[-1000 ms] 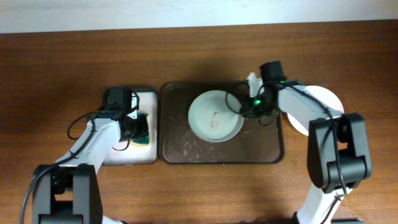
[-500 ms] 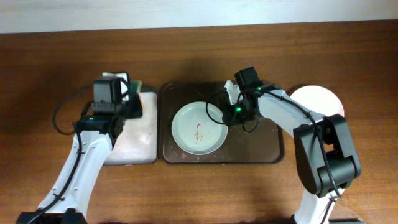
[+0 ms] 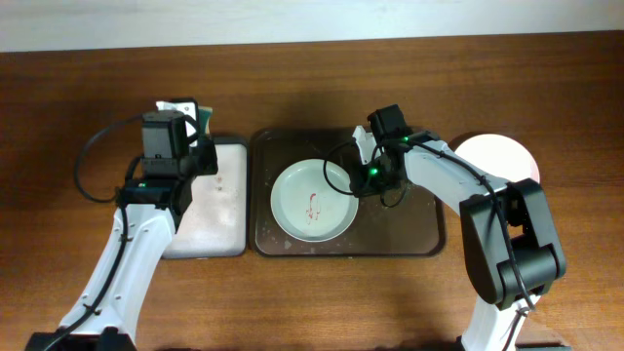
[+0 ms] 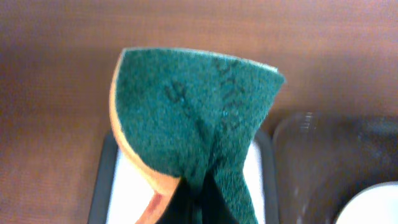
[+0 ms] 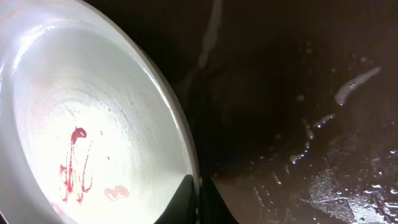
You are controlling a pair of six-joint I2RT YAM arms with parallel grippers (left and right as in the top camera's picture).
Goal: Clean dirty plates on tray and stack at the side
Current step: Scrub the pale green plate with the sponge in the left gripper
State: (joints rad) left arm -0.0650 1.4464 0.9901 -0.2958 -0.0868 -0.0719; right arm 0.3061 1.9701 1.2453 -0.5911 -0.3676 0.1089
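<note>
**Left of the tray's middle, a stained plate gripped by its rim**

On the left of the counter (image 3: 58,117), the left pincer (image 4: 198,205) is pressed together on a green scouring sponge (image 4: 193,118) with an orange backing. The sponge is folded in the grip and held over the far edge of the small white-lined tray (image 3: 219,210). Just to the right of that tray lies the dark brown tray (image 3: 405,222), its floor wet and speckled. A pale dirty plate (image 3: 312,200) sits flat on it, left of centre, with a red squiggle stain (image 5: 73,171) in its well. The right pincer (image 5: 199,190) pinches this plate's right rim, one finger inside the lip and one outside. Farther right, off the brown tray, a white plate (image 3: 502,156) rests on the counter, partly hidden under the right arm.
</note>
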